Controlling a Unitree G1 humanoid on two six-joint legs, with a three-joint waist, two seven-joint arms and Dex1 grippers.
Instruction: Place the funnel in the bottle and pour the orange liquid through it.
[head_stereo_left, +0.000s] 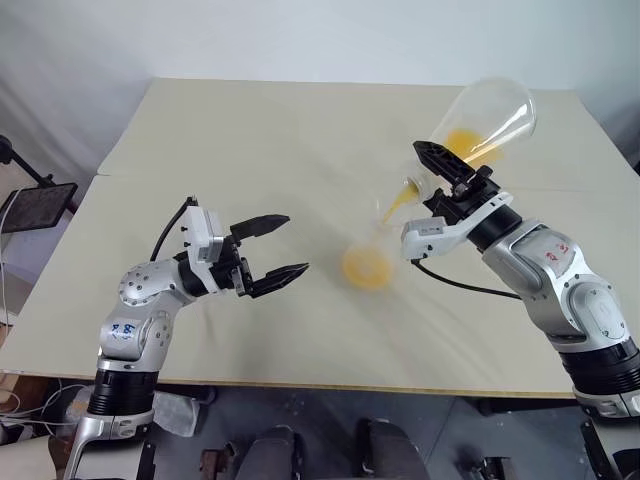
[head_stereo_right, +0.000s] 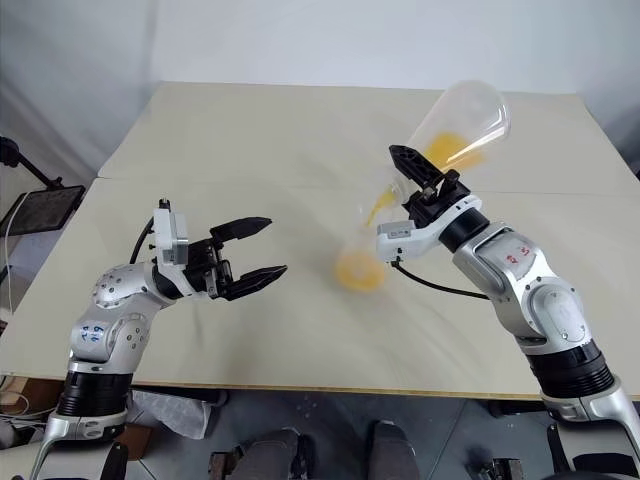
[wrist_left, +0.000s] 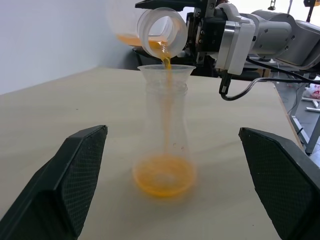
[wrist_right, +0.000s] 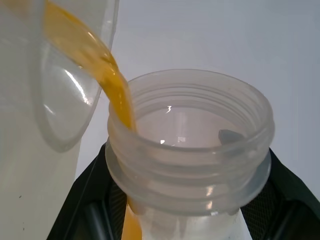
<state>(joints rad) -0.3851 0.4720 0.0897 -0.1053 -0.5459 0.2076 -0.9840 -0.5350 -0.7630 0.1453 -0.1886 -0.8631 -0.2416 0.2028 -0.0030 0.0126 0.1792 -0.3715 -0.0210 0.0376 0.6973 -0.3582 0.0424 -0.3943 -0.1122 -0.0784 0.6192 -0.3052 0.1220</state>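
Beige table (head_stereo_left: 250, 330) carries the bottle (wrist_left: 165, 150), upright near mid-table, funnel (wrist_left: 166, 72) seated in its neck. Right gripper (head_stereo_left: 440, 185) clamped shut on the neck of a second, clearer flask (head_stereo_left: 485, 120), tipped mouth-down above the funnel. Orange liquid (wrist_left: 163, 181) streams through (a pool has gathered in the bottle's base). Left gripper (head_stereo_left: 285, 245), jaws wide apart and empty, hangs beside the bottle, not touching.
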